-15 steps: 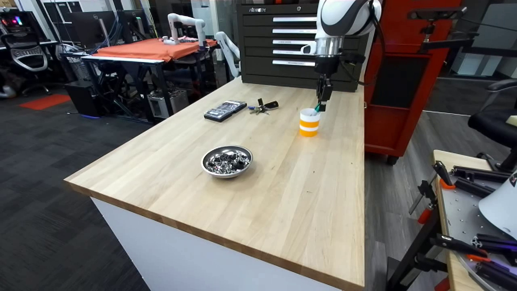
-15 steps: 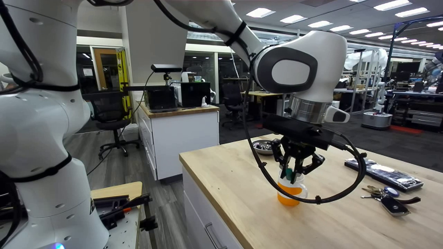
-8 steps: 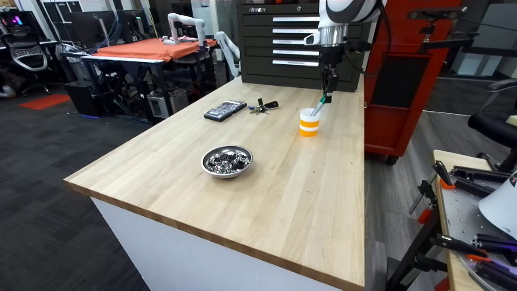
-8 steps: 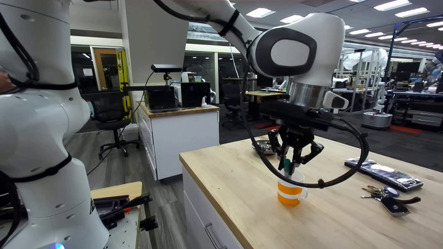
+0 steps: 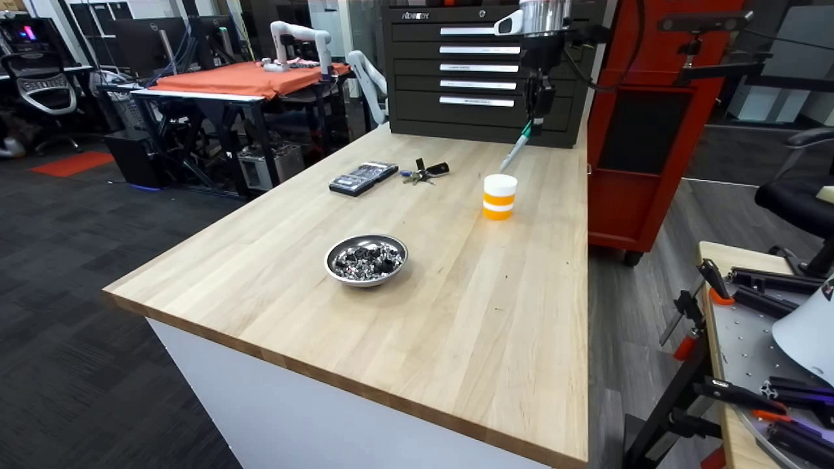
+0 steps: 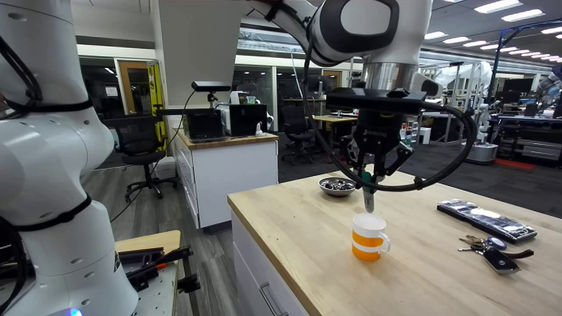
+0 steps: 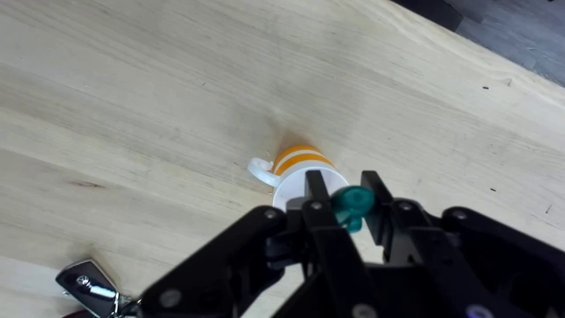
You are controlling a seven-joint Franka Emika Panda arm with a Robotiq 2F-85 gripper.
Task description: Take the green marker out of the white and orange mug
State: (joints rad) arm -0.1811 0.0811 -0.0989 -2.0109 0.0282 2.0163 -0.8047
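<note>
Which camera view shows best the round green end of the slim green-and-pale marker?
The wrist view is best: it looks down on the round green end, which appears large between the black gripper fingers. Both exterior views show the marker from the side; there the green is much smaller, but the pale lower part also shows.

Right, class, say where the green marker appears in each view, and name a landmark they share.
In an exterior view: green marker, slanted, upper half, right of centre.
In an exterior view: green marker, nearly upright, lower half, right of centre.
Wrist view: green marker between the fingers, lower half, right of centre.
Shared by all three: the white and orange mug.
</note>
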